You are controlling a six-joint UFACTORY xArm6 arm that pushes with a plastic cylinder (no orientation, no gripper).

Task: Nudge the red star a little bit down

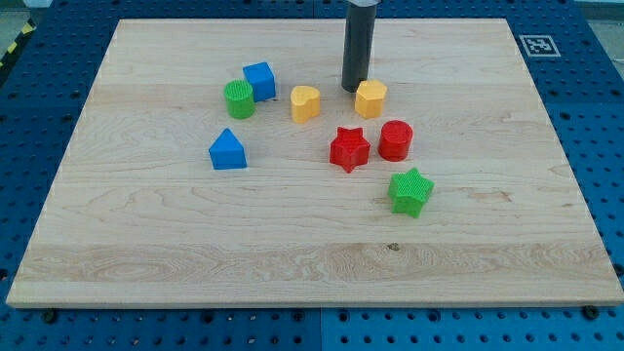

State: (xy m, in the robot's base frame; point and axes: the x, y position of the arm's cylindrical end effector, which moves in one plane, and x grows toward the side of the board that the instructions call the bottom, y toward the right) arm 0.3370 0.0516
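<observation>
The red star [349, 149] sits flat near the board's middle, one point aimed at the view's bottom, with no long axis. The red cylinder [396, 140] is just right of it. My tip [352, 90] has no jaws and grasps nothing; it rests behind the star, beside the yellow hexagon [370, 98].

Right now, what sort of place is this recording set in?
Probably a robotics lab bench: a wooden board lies on a blue perforated table, with a printed marker tag at one corner and small coloured blocks like the red star.
</observation>
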